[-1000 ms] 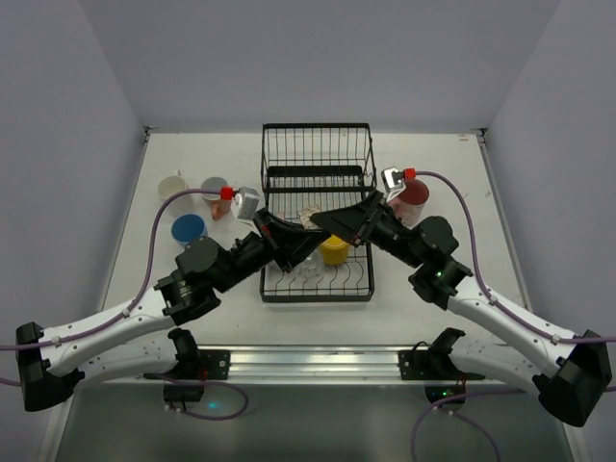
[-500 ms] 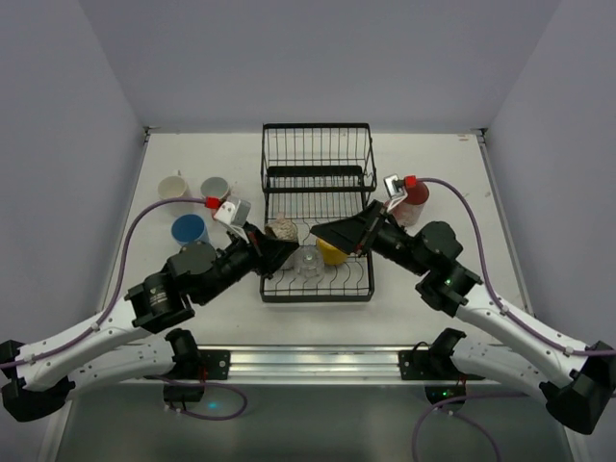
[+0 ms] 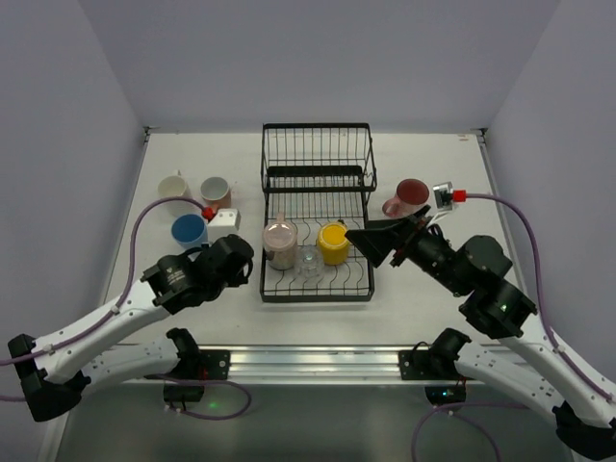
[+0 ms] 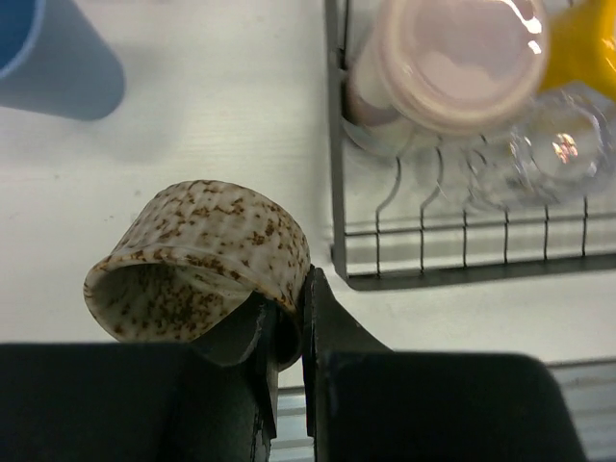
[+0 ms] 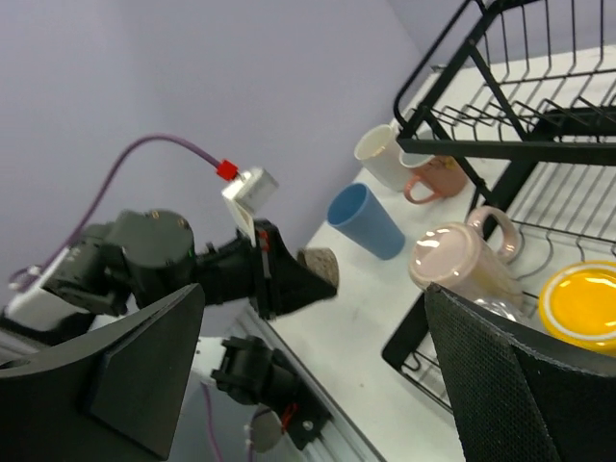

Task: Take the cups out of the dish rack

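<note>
Left gripper (image 4: 289, 322) pinches speckled cup (image 4: 197, 255) by rim, left of dish rack (image 4: 337, 207); lower till base sits flat, clear of blue cup (image 4: 58, 58). Right gripper (image 3: 377, 241) wide open, empty

L wrist cam: blue cup (image 4: 56, 53) clipped (yellow cup (image 4: 583, 48) too) — rack (image 4: 334, 192) partly.

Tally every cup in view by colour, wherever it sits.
White cup: 1
Salmon mug: 1
Blue cup: 1
Pink cup: 1
Clear glass: 1
Yellow cup: 1
Dark red cup: 1
Speckled cup: 1
Total: 8
</note>
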Robot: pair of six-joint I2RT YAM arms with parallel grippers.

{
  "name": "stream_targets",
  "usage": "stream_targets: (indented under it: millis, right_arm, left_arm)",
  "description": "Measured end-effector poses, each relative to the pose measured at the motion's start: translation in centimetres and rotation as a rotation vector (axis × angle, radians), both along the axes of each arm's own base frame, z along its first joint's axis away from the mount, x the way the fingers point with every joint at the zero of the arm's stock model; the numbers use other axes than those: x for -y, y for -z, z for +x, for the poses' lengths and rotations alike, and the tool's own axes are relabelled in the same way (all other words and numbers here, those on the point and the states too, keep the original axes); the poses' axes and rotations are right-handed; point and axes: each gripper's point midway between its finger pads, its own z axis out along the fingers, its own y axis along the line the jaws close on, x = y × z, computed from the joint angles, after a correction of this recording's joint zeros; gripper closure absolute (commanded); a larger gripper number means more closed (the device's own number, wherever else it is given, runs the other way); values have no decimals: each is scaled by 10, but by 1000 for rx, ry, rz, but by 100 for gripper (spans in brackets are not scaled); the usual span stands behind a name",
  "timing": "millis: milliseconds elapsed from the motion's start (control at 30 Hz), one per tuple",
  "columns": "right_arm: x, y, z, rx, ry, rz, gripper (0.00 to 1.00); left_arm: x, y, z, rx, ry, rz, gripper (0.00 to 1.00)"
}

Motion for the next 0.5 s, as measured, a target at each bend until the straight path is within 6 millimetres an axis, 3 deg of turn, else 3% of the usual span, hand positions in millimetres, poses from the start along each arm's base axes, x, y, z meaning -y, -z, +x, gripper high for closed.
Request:
stream_targets:
  millis: [300,367,500]
  right_arm:
    - [-9,53,7,-38,-31,-226,1]
    - [-11,63,7,-47,-43,-266,1]
    - [-16,79,7,-55,-78,-335,1]
  left_arm:
    - [-37,16,63,-53,-220,-42,100]
    - [-37,29,71,-80,-223,-38,100]
    - [-34,78,72,-199,-207,7,100]
